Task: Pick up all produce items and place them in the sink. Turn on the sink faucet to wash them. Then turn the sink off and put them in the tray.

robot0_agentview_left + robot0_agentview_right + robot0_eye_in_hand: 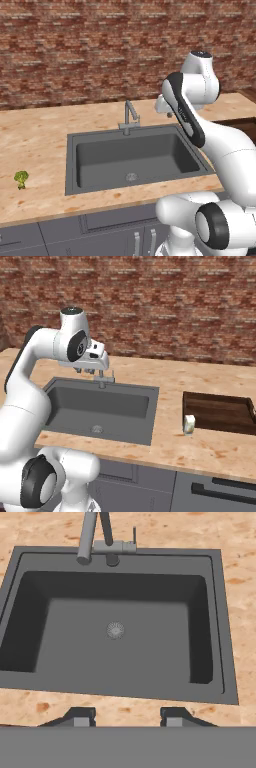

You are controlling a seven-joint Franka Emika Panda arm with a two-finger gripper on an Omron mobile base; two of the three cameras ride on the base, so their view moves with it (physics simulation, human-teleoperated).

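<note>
Broccoli (21,179) sits left of sink (75,165) (right view: tray (220,401)).

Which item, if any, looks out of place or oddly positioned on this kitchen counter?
Nothing is spilled or damaged. The one oddity is a small cream carton standing upright on the counter, hard against the front left corner of the wooden tray. The broccoli floret sits alone, left of the sink.
</note>
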